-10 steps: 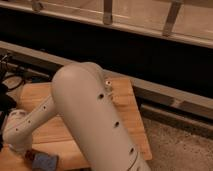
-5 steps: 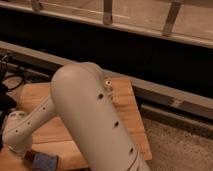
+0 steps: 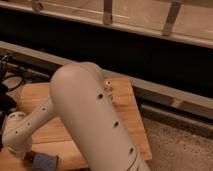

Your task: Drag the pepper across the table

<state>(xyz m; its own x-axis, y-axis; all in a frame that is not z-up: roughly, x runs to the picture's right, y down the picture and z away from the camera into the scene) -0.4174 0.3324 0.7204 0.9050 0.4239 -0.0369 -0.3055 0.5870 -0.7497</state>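
The light-brown wooden table [image 3: 131, 116] fills the lower left. My large cream arm [image 3: 90, 120] stretches across it and hides much of the top. The arm bends down to the table's front left corner, where my gripper [image 3: 21, 153] sits low over the wood. A small reddish-brown thing [image 3: 30, 156] lies right beside the gripper; I cannot tell whether it is the pepper. A blue object [image 3: 45, 161] lies just to its right. No pepper shows plainly.
A small pale object [image 3: 107, 89] sits near the table's far edge by the arm. Dark cables [image 3: 12, 82] lie left of the table. A dark wall and metal rail [image 3: 107, 22] run behind. Speckled floor [image 3: 175, 145] lies to the right.
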